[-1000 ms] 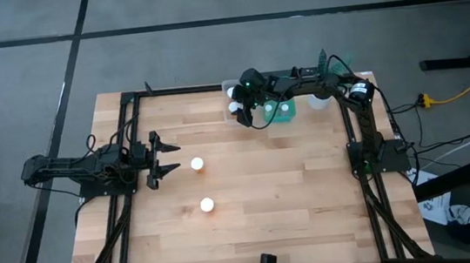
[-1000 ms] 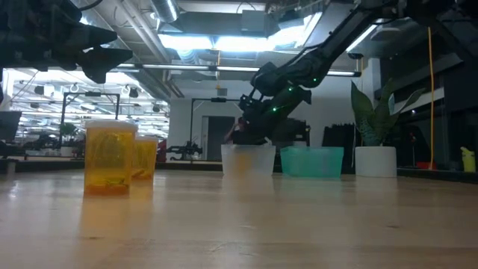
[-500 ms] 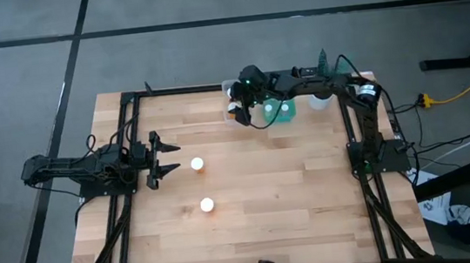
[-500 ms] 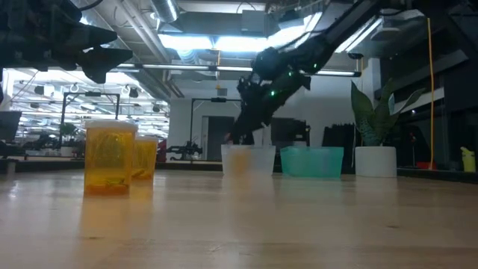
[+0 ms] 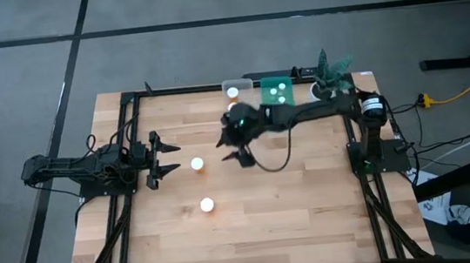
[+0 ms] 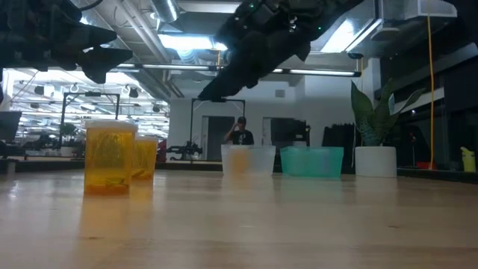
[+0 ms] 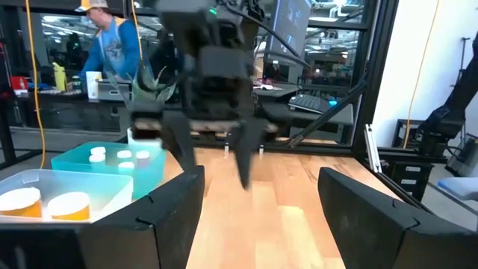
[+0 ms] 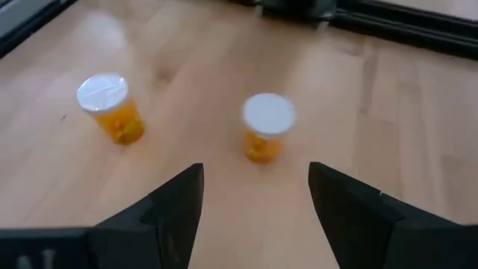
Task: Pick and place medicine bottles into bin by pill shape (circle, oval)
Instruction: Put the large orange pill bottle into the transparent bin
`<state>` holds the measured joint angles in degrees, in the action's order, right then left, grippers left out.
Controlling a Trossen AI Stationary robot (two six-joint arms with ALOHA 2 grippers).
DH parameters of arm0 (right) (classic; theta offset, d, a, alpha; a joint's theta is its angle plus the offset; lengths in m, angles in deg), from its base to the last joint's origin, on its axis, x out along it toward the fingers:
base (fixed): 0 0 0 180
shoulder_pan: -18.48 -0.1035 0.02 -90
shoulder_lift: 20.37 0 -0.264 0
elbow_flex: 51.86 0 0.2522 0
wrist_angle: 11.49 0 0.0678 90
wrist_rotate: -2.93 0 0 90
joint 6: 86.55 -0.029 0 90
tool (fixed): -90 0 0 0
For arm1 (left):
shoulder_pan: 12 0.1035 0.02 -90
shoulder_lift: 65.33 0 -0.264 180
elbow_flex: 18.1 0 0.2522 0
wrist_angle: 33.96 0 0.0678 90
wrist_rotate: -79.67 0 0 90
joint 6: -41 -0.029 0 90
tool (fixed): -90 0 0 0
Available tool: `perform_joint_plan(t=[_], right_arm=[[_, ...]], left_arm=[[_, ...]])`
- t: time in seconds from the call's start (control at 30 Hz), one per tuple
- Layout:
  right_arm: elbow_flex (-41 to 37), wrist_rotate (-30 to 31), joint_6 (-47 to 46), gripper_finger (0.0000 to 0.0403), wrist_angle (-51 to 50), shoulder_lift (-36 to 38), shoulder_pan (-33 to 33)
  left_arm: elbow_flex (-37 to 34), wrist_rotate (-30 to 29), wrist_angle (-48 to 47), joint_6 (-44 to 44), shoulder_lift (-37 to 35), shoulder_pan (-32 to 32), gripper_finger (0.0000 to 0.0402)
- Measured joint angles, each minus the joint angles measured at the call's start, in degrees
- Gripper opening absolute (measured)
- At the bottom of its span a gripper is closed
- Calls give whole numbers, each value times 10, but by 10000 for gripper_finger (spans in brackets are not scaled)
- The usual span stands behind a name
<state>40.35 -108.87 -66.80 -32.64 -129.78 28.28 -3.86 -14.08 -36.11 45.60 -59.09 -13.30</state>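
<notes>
Two orange medicine bottles with white caps stand upright on the wooden table, one [image 5: 196, 163] [image 8: 112, 104] farther left and one [image 5: 207, 205] [image 8: 265, 133] nearer the front. My right gripper [image 5: 235, 151] [image 8: 254, 217] is open and empty above the table, just right of them. My left gripper [image 5: 168, 157] [image 7: 258, 217] is open and empty, left of the bottles. The clear bin [image 5: 235, 92] [image 7: 45, 198] holds two orange bottles. The teal bin [image 5: 277, 90] [image 7: 112, 161] holds teal bottles, of which only the white caps show.
A white pot with a green plant [image 5: 327, 78] [image 6: 376, 161] stands at the far right, beside the teal bin. Black frame rails run along the table's left [image 5: 127, 187] and right [image 5: 369, 196] sides. A person [image 7: 112, 45] stands in the room beyond the table.
My right gripper has left the clear bin and swung toward the table's near and left side, ending beside the two bottles on the table. The two bottles on the table have stayed where they were.
</notes>
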Motion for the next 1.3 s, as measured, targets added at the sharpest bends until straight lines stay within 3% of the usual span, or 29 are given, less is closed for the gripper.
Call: perform_joint_plan(t=[0.3,0.6,0.7,0.87,1.3], right_arm=[[-1,79,-1,243,42,-40,-60],[-1,87,-4,244,66,-43,-84],[-1,98,-23,258,83,-50,-86],[0,172,-48,303,117,-67,-86],[0,177,-90,320,147,-94,-75]], left_arm=[[0,0,0,0,0,0,254],[0,0,0,13,0,0,254],[0,0,0,13,0,0,254],[0,0,3,13,0,0,254],[0,0,13,13,0,0,254]])
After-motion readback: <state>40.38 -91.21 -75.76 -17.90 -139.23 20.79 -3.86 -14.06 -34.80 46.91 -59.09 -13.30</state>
